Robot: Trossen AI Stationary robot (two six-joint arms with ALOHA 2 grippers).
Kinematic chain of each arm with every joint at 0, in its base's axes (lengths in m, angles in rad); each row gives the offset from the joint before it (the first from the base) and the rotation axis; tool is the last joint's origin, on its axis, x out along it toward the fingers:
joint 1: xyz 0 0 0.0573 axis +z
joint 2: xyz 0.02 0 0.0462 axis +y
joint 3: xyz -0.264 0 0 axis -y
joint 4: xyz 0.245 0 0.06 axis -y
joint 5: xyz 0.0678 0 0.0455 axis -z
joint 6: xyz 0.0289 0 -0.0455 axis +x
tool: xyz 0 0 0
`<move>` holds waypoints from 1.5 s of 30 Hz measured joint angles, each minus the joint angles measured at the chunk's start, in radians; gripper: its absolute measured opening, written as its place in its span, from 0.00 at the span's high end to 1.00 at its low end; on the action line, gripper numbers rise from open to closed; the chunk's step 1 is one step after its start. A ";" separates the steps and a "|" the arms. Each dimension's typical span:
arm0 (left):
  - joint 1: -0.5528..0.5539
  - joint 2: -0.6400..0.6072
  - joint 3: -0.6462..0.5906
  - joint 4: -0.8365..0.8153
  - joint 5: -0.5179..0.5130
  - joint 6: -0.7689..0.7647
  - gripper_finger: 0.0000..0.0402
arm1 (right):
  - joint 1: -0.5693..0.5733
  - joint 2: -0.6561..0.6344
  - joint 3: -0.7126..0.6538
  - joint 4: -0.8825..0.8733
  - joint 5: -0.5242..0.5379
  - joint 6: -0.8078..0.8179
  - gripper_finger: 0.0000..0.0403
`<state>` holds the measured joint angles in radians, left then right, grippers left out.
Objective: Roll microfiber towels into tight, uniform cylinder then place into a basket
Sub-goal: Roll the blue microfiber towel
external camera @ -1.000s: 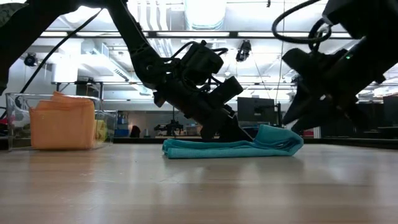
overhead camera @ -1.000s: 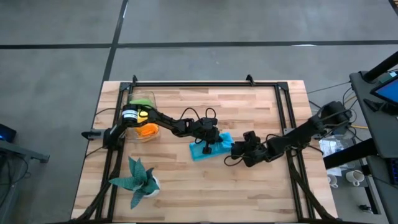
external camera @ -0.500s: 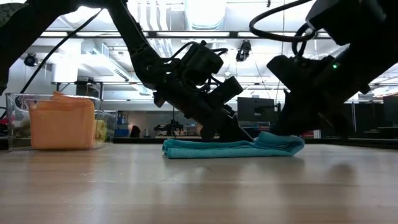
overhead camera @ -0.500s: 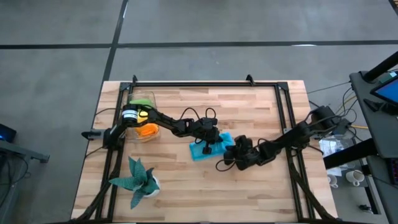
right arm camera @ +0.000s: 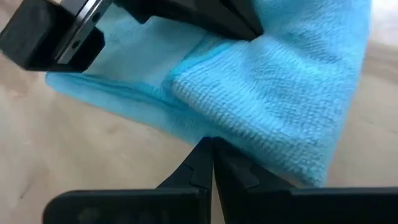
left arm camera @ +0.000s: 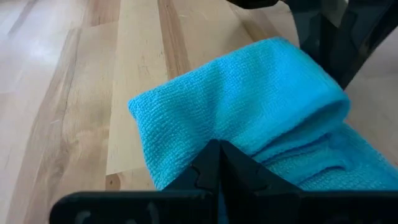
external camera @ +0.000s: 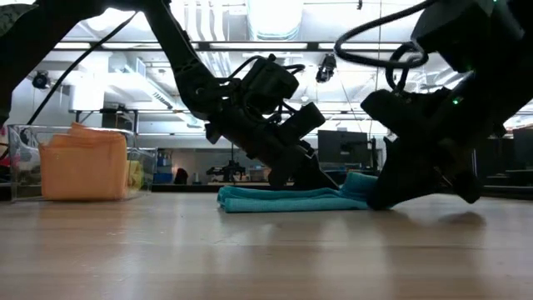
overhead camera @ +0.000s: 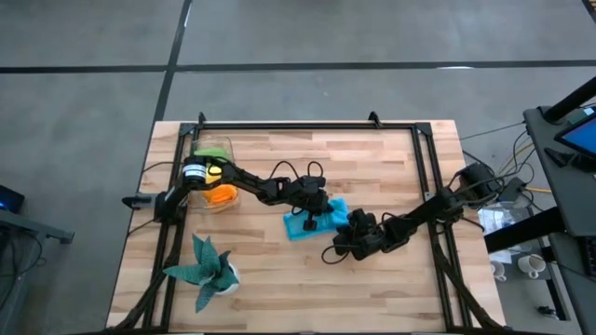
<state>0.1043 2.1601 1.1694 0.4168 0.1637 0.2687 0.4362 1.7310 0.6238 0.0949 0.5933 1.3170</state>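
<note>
The blue towel [overhead camera: 315, 220] lies flat mid-table, its right end folded over into a thick soft lip [left arm camera: 261, 99]. My left gripper [overhead camera: 310, 221] is shut and slants down onto the towel's flat part [external camera: 326, 183]. My right gripper [overhead camera: 330, 249] is shut, low at the near right end of the towel [external camera: 375, 200], its tips at the lip's edge [right arm camera: 209, 144]. The clear basket [overhead camera: 212, 177] stands at the table's left and holds orange, yellow and green towels [external camera: 82, 162]. My left gripper presses its shut fingertips [left arm camera: 219, 152] down on the flat layers of the towel just behind the folded lip, slanting down from the table's left. The towel lies on the table under them. My right gripper sets its shut fingertips [right arm camera: 209, 149] against the lower edge of the folded lip [right arm camera: 249, 134], slanting down from the near right. Whether cloth is caught between them I cannot tell.
A dark teal plant in a white pot [overhead camera: 207, 270] stands at the near left. A black metal frame [overhead camera: 430, 177] runs along the table's far and side edges. Bare wood lies near of the towel [overhead camera: 307, 288].
My right gripper has come down and toward the table's left, from beside the towel's right end to its near edge, and its fingers, apart before, have shut. The towel and my left gripper have kept still.
</note>
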 joint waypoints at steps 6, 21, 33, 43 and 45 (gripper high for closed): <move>0.000 0.000 0.000 0.000 0.000 0.000 1.00 | 0.031 -0.061 -0.001 -0.021 -0.076 -0.071 0.98; 0.000 0.000 0.000 0.000 0.000 0.000 1.00 | -0.065 -0.140 -0.019 -0.189 0.148 -0.146 0.98; -0.001 0.000 0.000 0.000 0.005 0.000 1.00 | 0.012 -0.057 -0.017 -0.151 0.060 -0.112 0.98; -0.002 0.001 0.000 0.000 0.009 0.000 1.00 | 0.050 -0.082 -0.017 -0.170 0.031 -0.148 0.98; -0.002 0.001 0.000 0.000 0.008 0.000 1.00 | 0.050 -0.099 -0.018 -0.172 0.018 -0.168 0.98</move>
<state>0.1028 2.1609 1.1690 0.4171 0.1719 0.2691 0.4862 1.6321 0.6056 -0.0769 0.6113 1.1489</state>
